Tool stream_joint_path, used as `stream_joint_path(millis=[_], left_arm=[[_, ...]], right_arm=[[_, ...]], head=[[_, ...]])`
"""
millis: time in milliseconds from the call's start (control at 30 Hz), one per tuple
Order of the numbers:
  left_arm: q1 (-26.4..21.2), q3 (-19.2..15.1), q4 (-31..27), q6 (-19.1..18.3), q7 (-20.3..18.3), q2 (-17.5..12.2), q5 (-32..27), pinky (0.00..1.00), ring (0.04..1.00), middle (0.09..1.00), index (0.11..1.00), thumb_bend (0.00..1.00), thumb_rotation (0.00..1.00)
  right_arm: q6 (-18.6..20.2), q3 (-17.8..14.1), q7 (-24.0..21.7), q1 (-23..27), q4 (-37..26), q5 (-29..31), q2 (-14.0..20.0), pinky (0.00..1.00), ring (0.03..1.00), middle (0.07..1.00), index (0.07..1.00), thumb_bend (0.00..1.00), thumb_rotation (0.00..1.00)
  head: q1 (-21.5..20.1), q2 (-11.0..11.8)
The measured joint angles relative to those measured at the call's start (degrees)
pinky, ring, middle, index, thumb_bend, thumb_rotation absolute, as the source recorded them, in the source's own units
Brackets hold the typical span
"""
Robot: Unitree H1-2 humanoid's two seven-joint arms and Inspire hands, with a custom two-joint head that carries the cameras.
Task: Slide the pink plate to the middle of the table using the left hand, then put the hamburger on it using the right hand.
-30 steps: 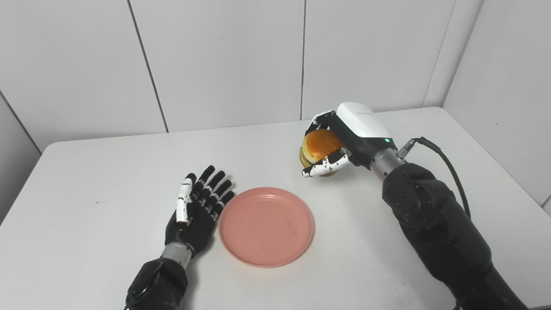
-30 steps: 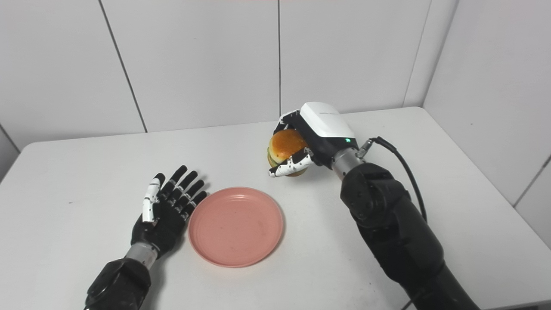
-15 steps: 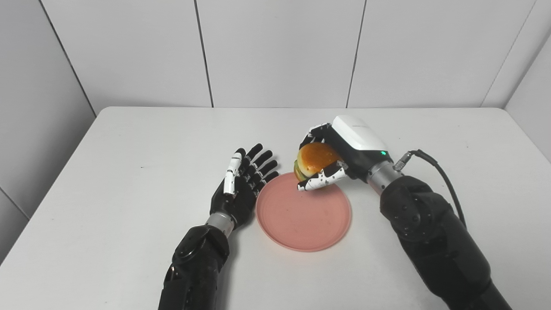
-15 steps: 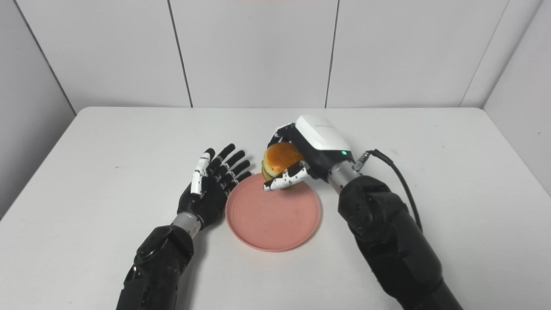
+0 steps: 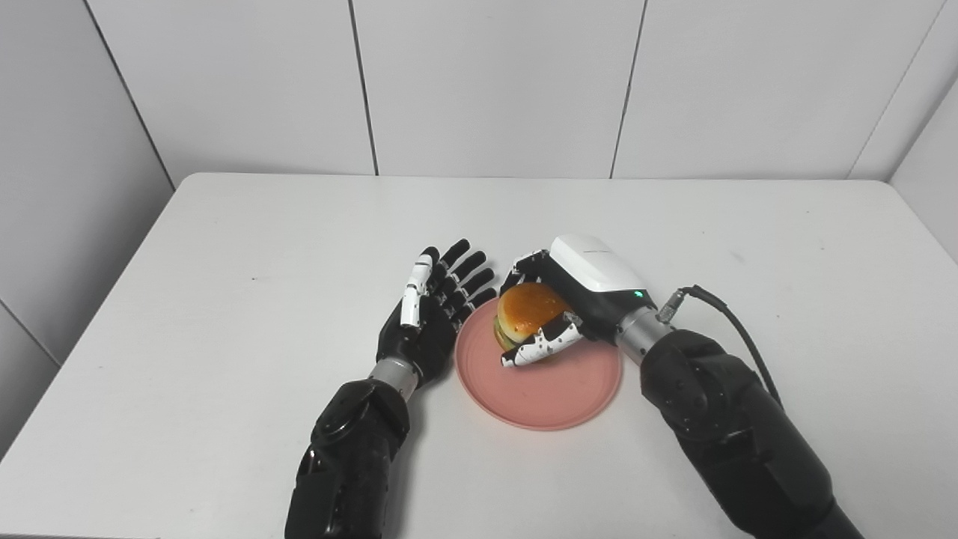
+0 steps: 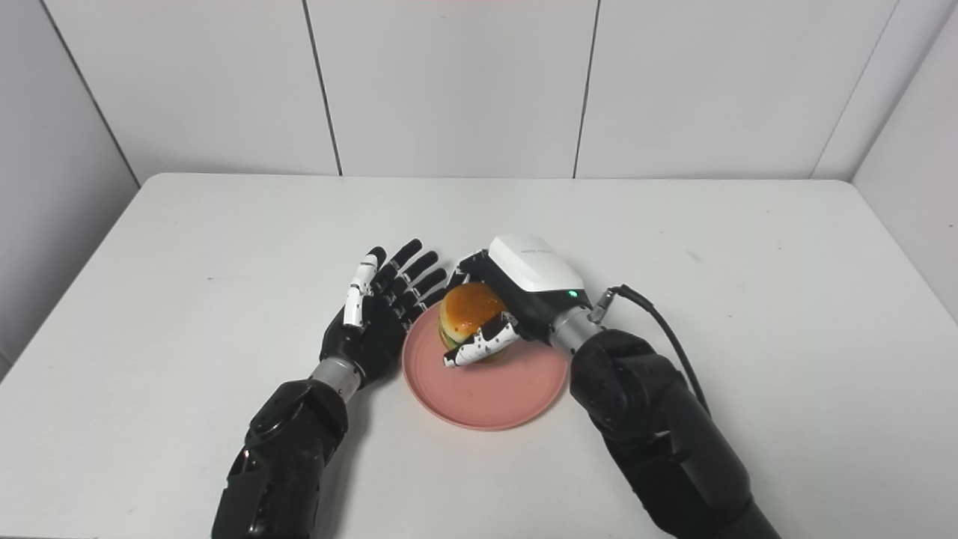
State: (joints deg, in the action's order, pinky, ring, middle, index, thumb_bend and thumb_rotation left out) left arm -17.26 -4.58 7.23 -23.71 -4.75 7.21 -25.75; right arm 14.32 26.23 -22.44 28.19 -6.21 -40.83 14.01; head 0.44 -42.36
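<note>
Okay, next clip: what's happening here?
The right hand is shut on the hamburger, holding it over the far left part of the pink plate, not released yet. The left hand lies open beside the plate's left rim. The plate sits about mid-table.

You could not see the hamburger (image 5: 527, 317) underside, right hand (image 5: 576, 292) covered its far side, plate (image 5: 554, 389) contact undetermined, both arms cropped below.

One pink plate (image 5: 557, 389), one hamburger (image 5: 524, 311)
</note>
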Motion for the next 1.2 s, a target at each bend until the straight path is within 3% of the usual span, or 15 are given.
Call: stream_joint_path(millis=[400, 500, 767, 1000, 1033, 1067, 1133, 1200], left_arm=[[0.01, 0.04, -0.69, -1.22, 0.77, -0.03, -0.02, 0.89, 0.889, 0.892, 0.887, 0.35, 1.00], [0.01, 0.06, -0.75, -1.30, 0.84, -0.03, -0.05, 0.88, 0.886, 0.890, 0.888, 0.35, 1.00], [0.00, 0.12, -0.77, -1.32, 1.00, -0.04, -0.13, 0.88, 0.882, 0.888, 0.887, 0.36, 1.00], [0.00, 0.10, -0.80, -1.34, 1.07, -0.03, -0.14, 0.87, 0.880, 0.889, 0.887, 0.36, 1.00], [0.00, 0.11, -0.81, -1.35, 1.08, -0.04, -0.14, 0.86, 0.879, 0.889, 0.890, 0.36, 1.00], [0.00, 0.11, -0.84, -1.37, 1.09, -0.04, -0.14, 0.86, 0.879, 0.890, 0.892, 0.36, 1.00], [0.00, 0.23, -0.86, -1.40, 1.10, -0.12, -0.14, 0.87, 0.884, 0.895, 0.901, 0.36, 1.00], [0.00, 0.40, -0.88, -1.42, 1.09, -0.30, -0.14, 0.87, 0.887, 0.897, 0.904, 0.36, 1.00]], right_arm=[[0.02, 0.96, -0.80, -1.03, 3.41, -1.75, -0.35, 0.31, 0.387, 0.461, 0.491, 0.50, 0.14], [0.01, 1.03, -1.16, -1.04, 3.50, -2.37, -0.24, 0.26, 0.334, 0.408, 0.488, 0.50, 0.14], [0.00, 1.04, -1.16, -1.58, 3.69, -3.03, -0.18, 0.22, 0.295, 0.375, 0.487, 0.50, 0.15], [0.01, 1.40, -1.56, -1.60, 3.43, -5.33, -0.10, 0.30, 0.391, 0.476, 0.491, 0.51, 0.16], [0.00, 1.48, -1.69, -1.59, 3.21, -5.67, -0.01, 0.40, 0.508, 0.578, 0.605, 0.65, 0.33], [0.00, 1.69, -1.85, -1.59, 2.86, -6.43, 0.13, 0.44, 0.560, 0.625, 0.660, 0.72, 0.41], [0.00, 1.92, -2.23, -1.60, 1.78, -7.34, 0.48, 0.49, 0.634, 0.705, 0.742, 0.80, 0.50], [-0.01, 1.96, -2.88, -1.48, 0.23, -7.63, 0.81, 0.50, 0.652, 0.738, 0.773, 0.83, 0.54]], head=[[-0.62, -0.26], [-0.71, -0.35], [-0.97, -0.53], [-1.15, -0.53], [-1.23, -0.62], [-1.23, -0.62], [-1.32, -0.70], [-1.50, -0.62]])
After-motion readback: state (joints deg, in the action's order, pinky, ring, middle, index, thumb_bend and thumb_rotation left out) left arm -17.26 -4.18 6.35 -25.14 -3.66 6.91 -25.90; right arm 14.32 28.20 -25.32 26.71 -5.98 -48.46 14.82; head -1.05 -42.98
